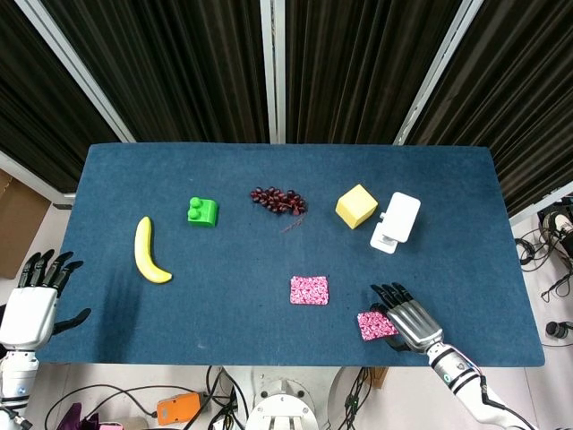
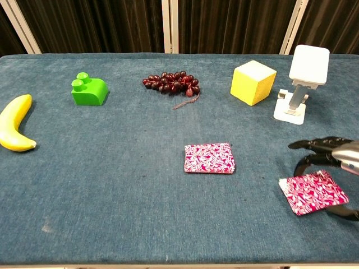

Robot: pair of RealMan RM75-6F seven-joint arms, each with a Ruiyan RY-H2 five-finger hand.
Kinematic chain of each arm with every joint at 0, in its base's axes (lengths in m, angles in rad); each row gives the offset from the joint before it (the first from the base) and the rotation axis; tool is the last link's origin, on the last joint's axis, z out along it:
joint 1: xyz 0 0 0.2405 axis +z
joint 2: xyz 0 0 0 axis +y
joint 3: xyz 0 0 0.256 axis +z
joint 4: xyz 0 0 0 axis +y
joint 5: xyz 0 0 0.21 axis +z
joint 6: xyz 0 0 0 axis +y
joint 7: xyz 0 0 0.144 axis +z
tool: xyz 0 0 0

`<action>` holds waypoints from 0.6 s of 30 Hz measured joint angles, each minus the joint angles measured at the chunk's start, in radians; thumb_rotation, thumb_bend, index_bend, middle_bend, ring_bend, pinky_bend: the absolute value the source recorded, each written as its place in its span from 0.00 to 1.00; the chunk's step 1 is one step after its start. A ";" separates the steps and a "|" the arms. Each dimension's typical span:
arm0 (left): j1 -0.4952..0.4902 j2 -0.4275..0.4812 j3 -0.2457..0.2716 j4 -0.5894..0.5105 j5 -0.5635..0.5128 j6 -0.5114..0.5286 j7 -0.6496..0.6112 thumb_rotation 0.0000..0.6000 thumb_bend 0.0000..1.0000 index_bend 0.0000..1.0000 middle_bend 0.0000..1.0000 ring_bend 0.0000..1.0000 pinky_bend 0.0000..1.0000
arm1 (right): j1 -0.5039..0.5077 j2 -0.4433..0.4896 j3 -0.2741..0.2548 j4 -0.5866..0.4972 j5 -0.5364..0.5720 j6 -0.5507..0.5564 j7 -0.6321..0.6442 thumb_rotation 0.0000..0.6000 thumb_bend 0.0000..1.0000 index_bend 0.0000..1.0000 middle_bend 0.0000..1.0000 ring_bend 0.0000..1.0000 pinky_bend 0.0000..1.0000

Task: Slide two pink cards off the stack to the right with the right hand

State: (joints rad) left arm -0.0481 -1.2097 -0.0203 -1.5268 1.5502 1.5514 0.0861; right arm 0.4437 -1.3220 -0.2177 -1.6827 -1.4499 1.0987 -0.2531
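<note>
The pink patterned card stack (image 1: 309, 290) (image 2: 209, 158) lies flat near the table's middle front. One pink card (image 1: 374, 324) (image 2: 313, 192) sits apart from it, far to the right near the front edge, turned at an angle. My right hand (image 1: 410, 315) (image 2: 332, 152) is over this card's right side, fingers curled along its far edge and thumb at its near corner, gripping it. My left hand (image 1: 31, 300) hangs off the table's left front corner, fingers spread, holding nothing; the chest view does not show it.
A banana (image 1: 149, 252) and a green block (image 1: 202, 211) lie at the left. Dark grapes (image 1: 278, 200) are at the back centre. A yellow cube (image 1: 356, 206) and a white stand (image 1: 395, 222) sit behind the right hand. The table's front edge (image 1: 295, 364) is close.
</note>
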 measured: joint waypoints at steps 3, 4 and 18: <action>0.000 0.002 -0.001 -0.003 0.002 0.002 0.003 1.00 0.07 0.21 0.12 0.02 0.00 | -0.007 -0.004 0.000 0.006 -0.003 -0.017 -0.008 1.00 0.52 0.25 0.05 0.00 0.00; 0.000 0.004 -0.001 -0.004 0.002 0.003 0.004 1.00 0.07 0.21 0.12 0.02 0.00 | -0.008 -0.003 0.002 0.006 -0.006 -0.017 -0.009 1.00 0.49 0.23 0.05 0.00 0.00; 0.000 0.008 -0.003 -0.014 0.012 0.012 0.008 1.00 0.07 0.21 0.12 0.02 0.00 | 0.017 0.005 0.140 -0.132 0.027 0.007 -0.014 1.00 0.41 0.20 0.05 0.00 0.00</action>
State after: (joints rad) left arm -0.0486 -1.2016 -0.0233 -1.5406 1.5620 1.5631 0.0939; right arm 0.4605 -1.3173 -0.0774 -1.8150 -1.4226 1.1058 -0.2672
